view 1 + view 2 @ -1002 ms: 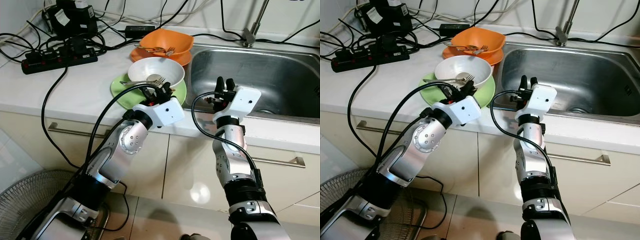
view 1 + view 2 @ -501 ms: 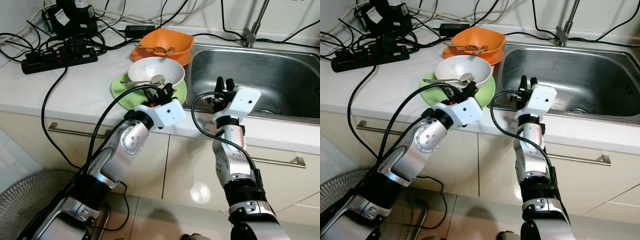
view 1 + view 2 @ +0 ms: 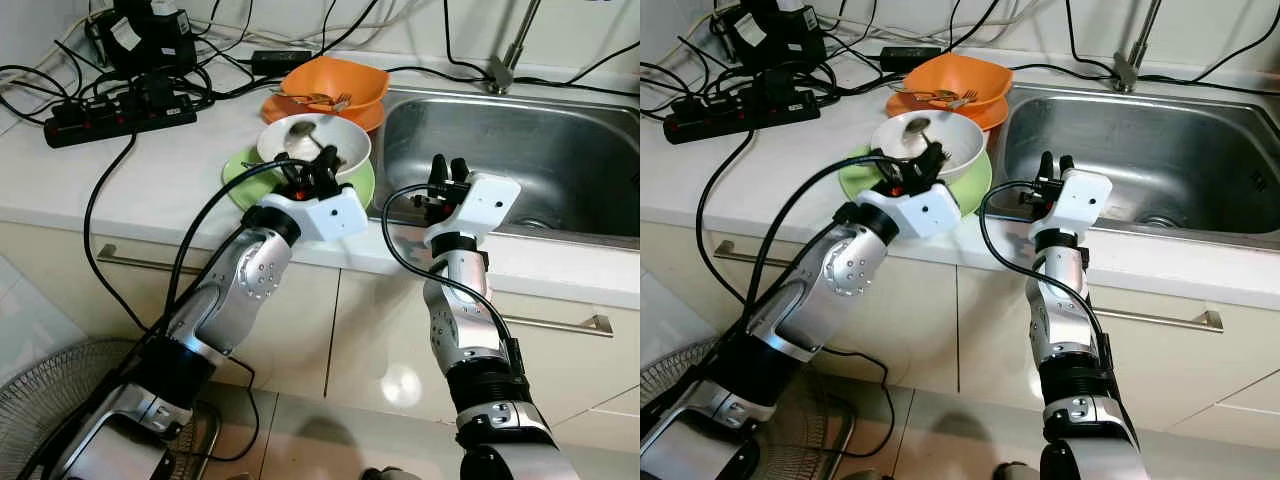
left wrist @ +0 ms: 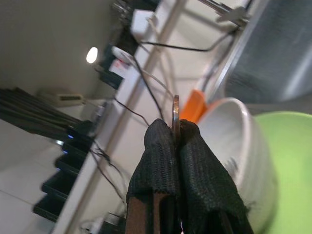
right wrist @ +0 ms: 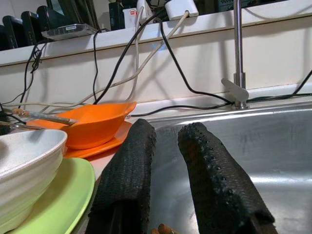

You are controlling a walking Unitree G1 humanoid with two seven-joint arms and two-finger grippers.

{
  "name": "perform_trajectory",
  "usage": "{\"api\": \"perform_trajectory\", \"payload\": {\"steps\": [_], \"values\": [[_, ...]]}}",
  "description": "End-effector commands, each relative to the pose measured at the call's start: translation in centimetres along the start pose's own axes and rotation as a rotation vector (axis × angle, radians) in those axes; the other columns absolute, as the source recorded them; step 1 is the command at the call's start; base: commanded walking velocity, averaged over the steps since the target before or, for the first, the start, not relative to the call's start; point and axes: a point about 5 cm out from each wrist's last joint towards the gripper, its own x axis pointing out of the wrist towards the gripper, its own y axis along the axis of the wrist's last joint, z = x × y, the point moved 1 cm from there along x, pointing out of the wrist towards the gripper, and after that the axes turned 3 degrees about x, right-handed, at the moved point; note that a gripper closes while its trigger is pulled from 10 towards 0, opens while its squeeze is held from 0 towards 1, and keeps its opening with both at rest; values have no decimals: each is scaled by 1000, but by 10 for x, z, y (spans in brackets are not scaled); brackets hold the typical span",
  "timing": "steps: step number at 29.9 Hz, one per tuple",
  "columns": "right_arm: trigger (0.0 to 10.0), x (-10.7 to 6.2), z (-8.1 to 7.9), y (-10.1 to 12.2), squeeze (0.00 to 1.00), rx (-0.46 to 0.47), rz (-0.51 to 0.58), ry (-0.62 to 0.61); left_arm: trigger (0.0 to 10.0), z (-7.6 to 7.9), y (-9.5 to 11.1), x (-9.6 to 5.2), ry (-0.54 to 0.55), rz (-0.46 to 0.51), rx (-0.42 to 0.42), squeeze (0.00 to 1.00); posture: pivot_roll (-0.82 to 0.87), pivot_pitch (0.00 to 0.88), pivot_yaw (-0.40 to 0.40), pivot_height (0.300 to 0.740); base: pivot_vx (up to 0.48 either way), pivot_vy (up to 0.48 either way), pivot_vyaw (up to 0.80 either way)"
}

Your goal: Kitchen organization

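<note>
Left pincer (image 3: pixel 318 172), seen from the head, reaches over the white bowl (image 3: pixel 345 140) stacked on the green plate (image 3: pixel 238 168) on the worktop (image 3: pixel 150 170), its fingers clamped on a spoon (image 3: pixel 299 129) whose bowl end is lifted above the white bowl, while the right pincer (image 3: pixel 447 172) hangs at the near rim of the sink (image 3: pixel 520 140). Along the left wrist, both pads (image 4: pixel 161 156) press together on the thin metal handle beside the bowl's rim. Along the right wrist, its fingers (image 5: pixel 127 165) stand apart, holding nothing, facing the sink and orange bowl (image 5: pixel 92 124).
</note>
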Motion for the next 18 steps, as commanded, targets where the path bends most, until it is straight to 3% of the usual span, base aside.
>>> {"api": "perform_trajectory", "payload": {"steps": [1,7,8,9,10,11,12,13,14,15,16,18], "values": [[10000,1,-2,-1,0,4,-8,-1,0,-12,5,3,48,28,17,0,38,33,15,732,0,0,0],[10000,1,-2,-1,0,-6,-9,0,0,-32,20,3,162,108,-23,0,39,33,14,732,0,0,0],[10000,2,-2,-1,0,-9,-10,1,1765,-40,27,3,197,141,-43,0,41,32,12,732,0,0,0],[10000,2,-2,-1,0,-11,-10,1,1765,-45,31,2,219,163,-55,0,41,32,12,732,0,0,0],[10000,2,-1,-1,0,-15,-9,3,7765,-50,36,2,239,188,-83,0,41,33,11,732,0,0,0],[10000,3,-1,-1,0,-18,-9,4,7765,-53,39,1,250,203,-101,0,41,33,11,732,0,0,0],[10000,4,-1,0,0,-24,-7,4,10000,-58,44,1,265,228,-147,0,41,32,11,732,0,0,0],[10000,4,-1,0,0,-29,-6,4,10000,-61,47,0,275,245,-179,0,41,32,11,732,0,0,0],[10000,6,1,3,0,-70,7,15,10000,-70,54,-2,301,281,-307,0,42,33,10,732,0,0,0],[10000,6,1,3,0,-70,7,15,10000,-70,54,-2,301,281,-307,0,42,33,10,732,0,0,0],[10000,9,3,5,0,-104,16,19,10000,-77,56,-3,317,296,-439,0,42,33,10,732,0,0,0],[10000,10,4,5,0,-113,18,18,10000,-78,56,-3,319,298,-477,0,42,33,10,732,0,0,0]]}}
